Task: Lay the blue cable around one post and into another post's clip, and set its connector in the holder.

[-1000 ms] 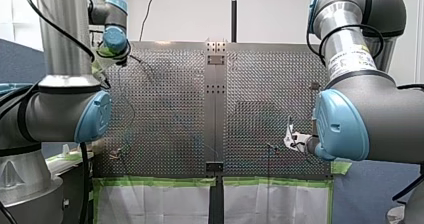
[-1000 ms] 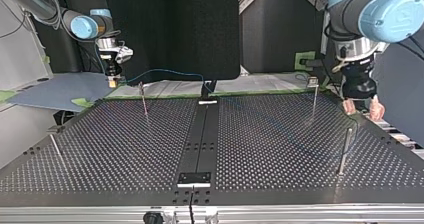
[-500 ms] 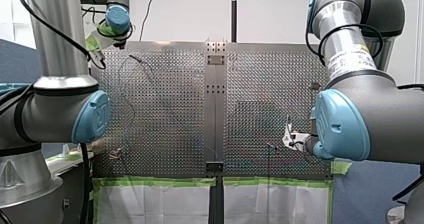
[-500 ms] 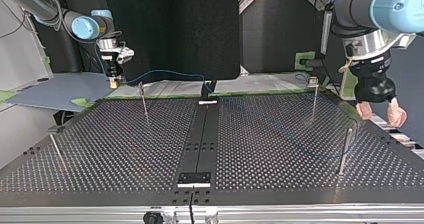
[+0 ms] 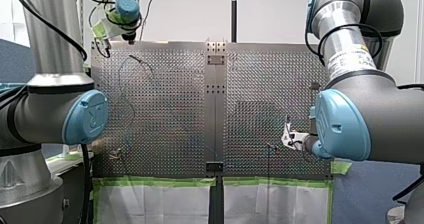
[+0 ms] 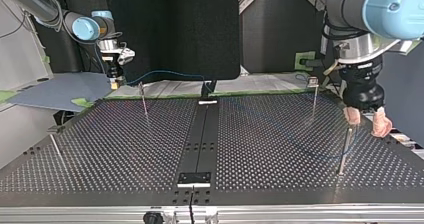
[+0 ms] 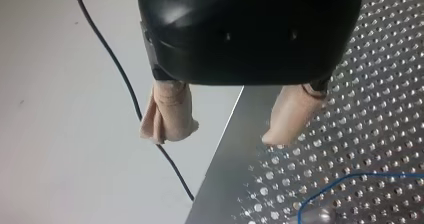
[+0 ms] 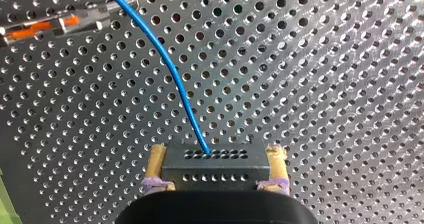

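- right gripper [image 6: 114, 82]: closed on the connector [image 8: 215, 165], with the yellow pads [image 8: 158, 156] pressed to its two sides. You find it above the perforated table [image 6: 125, 149], near the edge on the arms' side, toward the top view's left corner.
- blue cable [image 8: 172, 69]: leaves the connector's holed face and passes a post with orange marks [image 8: 50, 26]. You can then follow it faintly across the table toward the edge at the top view's right.
- left gripper [image 7: 223, 134]: open, beige pads [image 7: 167, 119] apart, holding nothing. It straddles that edge, one finger over the holes and one beyond the table.
- edge post [image 6: 345, 151]: upright just inside the same edge, near the left gripper, with the cable curving beside it.
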Controlling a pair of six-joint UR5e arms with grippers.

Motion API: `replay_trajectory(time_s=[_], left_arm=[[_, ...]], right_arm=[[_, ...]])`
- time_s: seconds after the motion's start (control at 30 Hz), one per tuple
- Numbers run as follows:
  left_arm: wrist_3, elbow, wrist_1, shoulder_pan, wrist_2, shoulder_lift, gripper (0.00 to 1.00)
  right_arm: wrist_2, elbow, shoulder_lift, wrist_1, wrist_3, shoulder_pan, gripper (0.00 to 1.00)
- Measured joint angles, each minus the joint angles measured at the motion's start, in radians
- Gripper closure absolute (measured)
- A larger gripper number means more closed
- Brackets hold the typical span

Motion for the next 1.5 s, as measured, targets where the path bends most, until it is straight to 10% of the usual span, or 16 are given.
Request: replay_trajectory(time_s=[0.57,1.5], left_arm=[[0.165,0.154,-0.164,-0.009,-0.027,-0.022,0.0],[0.415,0.125,-0.162,-0.025,-0.05,-0.033,0.0]], right_arm=[[-0.001,-0.001,0.0,0.0,0.0,0.002,1.0],[0.0,-0.001,0.0,0.005,-0.003,0.005,1.0]])
